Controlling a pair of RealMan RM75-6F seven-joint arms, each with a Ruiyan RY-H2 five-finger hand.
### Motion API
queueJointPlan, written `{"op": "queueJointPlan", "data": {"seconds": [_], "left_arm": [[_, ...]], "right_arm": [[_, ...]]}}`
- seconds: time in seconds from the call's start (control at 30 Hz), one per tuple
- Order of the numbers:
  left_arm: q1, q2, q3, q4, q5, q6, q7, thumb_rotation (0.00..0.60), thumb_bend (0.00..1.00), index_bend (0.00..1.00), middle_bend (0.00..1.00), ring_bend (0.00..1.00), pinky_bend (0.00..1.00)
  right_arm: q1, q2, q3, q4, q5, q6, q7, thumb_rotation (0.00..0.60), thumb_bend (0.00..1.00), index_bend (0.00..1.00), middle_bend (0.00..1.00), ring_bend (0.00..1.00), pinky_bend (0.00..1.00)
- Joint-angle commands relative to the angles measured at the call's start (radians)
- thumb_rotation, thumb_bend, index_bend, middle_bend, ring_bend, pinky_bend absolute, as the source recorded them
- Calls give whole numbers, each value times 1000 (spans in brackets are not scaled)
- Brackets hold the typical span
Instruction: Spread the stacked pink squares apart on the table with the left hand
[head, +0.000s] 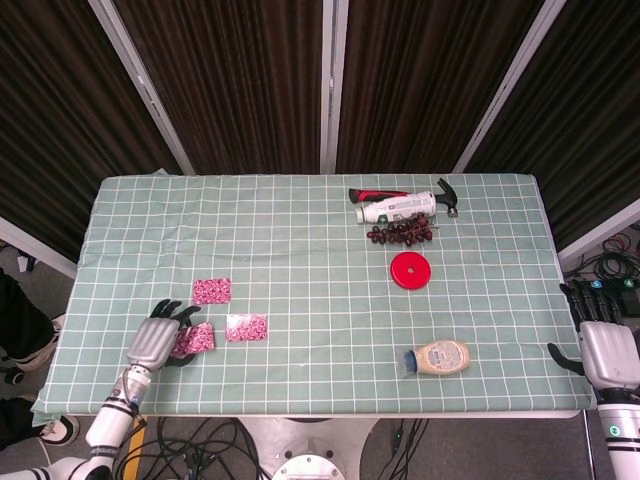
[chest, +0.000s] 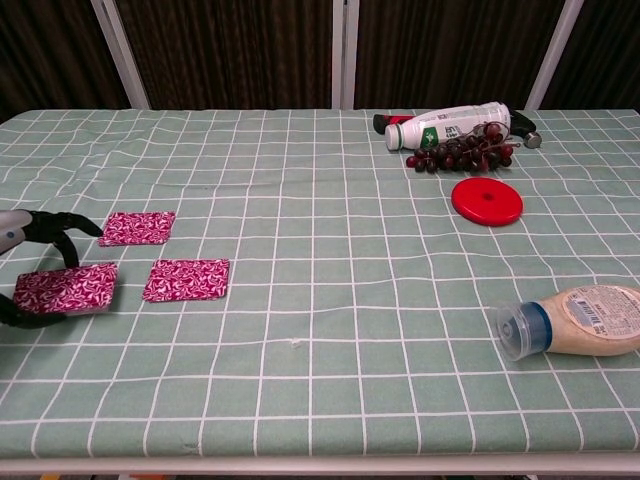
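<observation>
The left hand (head: 153, 340) grasps one pink square (chest: 66, 287) low over the table (head: 320, 240), at its 8 o'clock. Two other pink squares (chest: 137, 227) lie apart at that square's 1 and 3 o'clock. The right hand (head: 608, 348) hangs released off the table's 4 o'clock edge.

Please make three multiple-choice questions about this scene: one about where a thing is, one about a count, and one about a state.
1. Where do the grapes lie?
A. Beside the lying white bottle
B. On the red disc
C. Next to the sauce bottle

2. How many pink squares show on the table?
A. One
B. Three
C. Five

3. How does the sauce bottle stand?
A. Upright
B. Upside down on its cap
C. On its side

Answers:
1. A: the grapes lie right in front of the white bottle, away from the red disc.
2. B: three pink squares show, one at the back, one nearer the middle, and one at the fingers of the left hand.
3. C: the sauce bottle lies on its side, cap pointing left in the chest view.
</observation>
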Motion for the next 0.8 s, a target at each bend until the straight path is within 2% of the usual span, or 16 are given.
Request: {"op": "queueJointPlan", "data": {"seconds": [0.03, 0.13, 0.3, 0.47, 0.63, 0.8], "left_arm": [[2, -2, -1, 13, 1, -6, -4, 600, 231, 186, 444, 106, 76], [6, 3, -2, 23, 2, -11, -13, 600, 223, 186, 413, 106, 76], [11, 19, 3, 29, 21, -26, -67, 600, 159, 168, 285, 91, 74], [14, 28, -1, 37, 47, -20, -113, 600, 122, 145, 201, 71, 73], [14, 54, -27, 9, 62, 6, -144, 600, 112, 143, 194, 70, 73], [5, 103, -83, -37, 69, 52, -152, 600, 95, 143, 194, 60, 78]], "right_arm": [[0, -1, -1, 2, -1, 0, 1, 600, 166, 0, 0, 0, 0], [0, -2, -1, 1, -2, 0, 1, 600, 166, 0, 0, 0, 0], [0, 0, 0, -4, -1, 3, -4, 600, 166, 0, 0, 0, 0], [-2, 2, 1, -10, -7, 13, -6, 600, 166, 0, 0, 0, 0], [-4, 8, 3, -15, -8, 19, -2, 600, 167, 0, 0, 0, 0], [-8, 22, 13, -27, -17, 45, 6, 600, 166, 0, 0, 0, 0]]}}
